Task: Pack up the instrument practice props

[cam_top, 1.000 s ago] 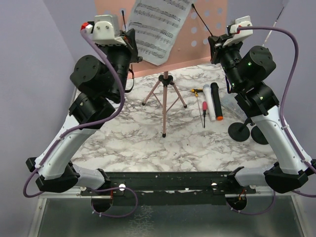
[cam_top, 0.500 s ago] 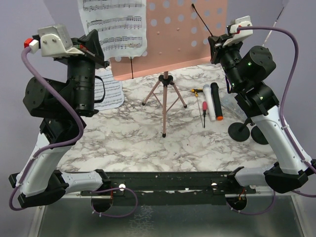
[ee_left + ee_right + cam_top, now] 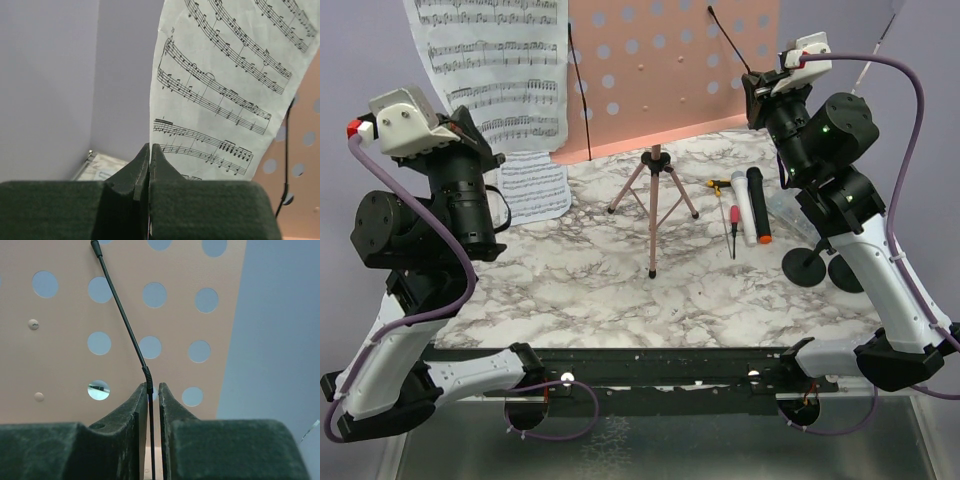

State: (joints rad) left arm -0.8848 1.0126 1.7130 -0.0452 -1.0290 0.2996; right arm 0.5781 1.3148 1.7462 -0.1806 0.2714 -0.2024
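Now holding one sheet of music by its left edge in the left pincer, fingers pressed together on the paper. Standing nearly upright from that grip, long axis running up into the upper left of the overhead frame, in front of the left part of the pink board; touching or not, impossible to tell. Below and slightly right of the grip, flat on the desk at its far left corner: a second sheet. Probably next: lowering the held page onto that one, a job for the left arm, by far the nearer. Over at the upper right, right pincer slightly open around the thin black wire arm by the board's right edge. Left to pack, right of centre on the desk: white microphone, black microphone, two round-based holders.
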